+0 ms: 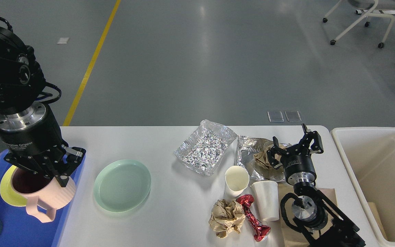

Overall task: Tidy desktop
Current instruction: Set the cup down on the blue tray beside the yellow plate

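The left gripper (58,171) is gripping the rim of a pink mug (43,195), hanging it over the blue tray (29,230) where a yellow plate (7,192) is lying below it. The right gripper (295,142) is standing spread open beside the cream bin (355,164). The white, matte desktop (170,212) is stretching between both.

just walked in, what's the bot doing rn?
It is clearing a messy white desktop. The left tool grips a pink mug by its rim and holds it over the blue tray, above a yellow plate. The right tool is open, over the crumpled foil and brown paper. A green plate, foil tray, two paper cups and wrappers remain on the desktop. The cream bin sits to the right.
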You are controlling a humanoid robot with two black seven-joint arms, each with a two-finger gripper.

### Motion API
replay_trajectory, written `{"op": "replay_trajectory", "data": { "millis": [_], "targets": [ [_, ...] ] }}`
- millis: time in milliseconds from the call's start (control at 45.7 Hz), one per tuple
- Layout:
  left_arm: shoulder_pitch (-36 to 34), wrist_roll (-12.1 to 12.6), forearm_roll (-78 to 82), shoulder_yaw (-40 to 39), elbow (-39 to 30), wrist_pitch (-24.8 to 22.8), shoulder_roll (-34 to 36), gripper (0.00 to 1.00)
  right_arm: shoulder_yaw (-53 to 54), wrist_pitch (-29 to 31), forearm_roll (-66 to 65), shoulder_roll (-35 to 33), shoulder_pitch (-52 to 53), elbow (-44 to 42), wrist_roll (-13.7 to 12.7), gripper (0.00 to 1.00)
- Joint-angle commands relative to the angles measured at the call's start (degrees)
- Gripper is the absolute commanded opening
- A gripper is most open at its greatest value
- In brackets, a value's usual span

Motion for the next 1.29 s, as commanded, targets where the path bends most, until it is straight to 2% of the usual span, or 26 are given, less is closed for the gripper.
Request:
{"op": "replay_trajectory", "data": {
  "millis": [0,88,153,306,503,657,919,1270],
  "targets": [
    [-0.36,-0.46,0.07,1.03,0.02,-0.1,0.51,0.0,0.0,0.0,0.0,0.0,-0.01,0.04,-0.05,1.0],
    [0.17,-0.11,0.51,1.38,0.81,-0.19,2.88,0.0,0.0,0.0,0.0,0.0,-0.01,0.04,-0.06,1.0],
    [0.69,0.59,1.21,1.47,1.51,-0.01,6.3,0.0,0.0,0.0,0.0,0.0,-0.09,0.04,0.03,1.0],
    [4.82,0.51,8.59,1.82,5.29,0.34,15.0,0.0,0.0,0.0,0.0,0.0,-0.09,0.04,0.03,1.0],
    [16.68,0.07,21.15,-1.42,13.19,0.34,26.6,0.01,0.0,0.0,0.0,0.0,-0.01,0.04,-0.05,1.0],
    [29.07,0.07,28.55,-9.5,20.66,0.25,33.38,0.01,0.0,0.0,0.09,0.0,-0.09,0.04,-0.05,1.0],
    [48.85,0.07,31.63,-22.6,32.18,1.92,34.53,0.02,0.0,0.0,0.0,0.0,-0.01,0.04,0.03,1.0],
    [61.07,0.6,33.3,-32.63,37.2,5.43,33.65,0.03,0.0,0.0,0.0,0.0,-0.01,0.04,-0.05,1.0]
  ]
}}
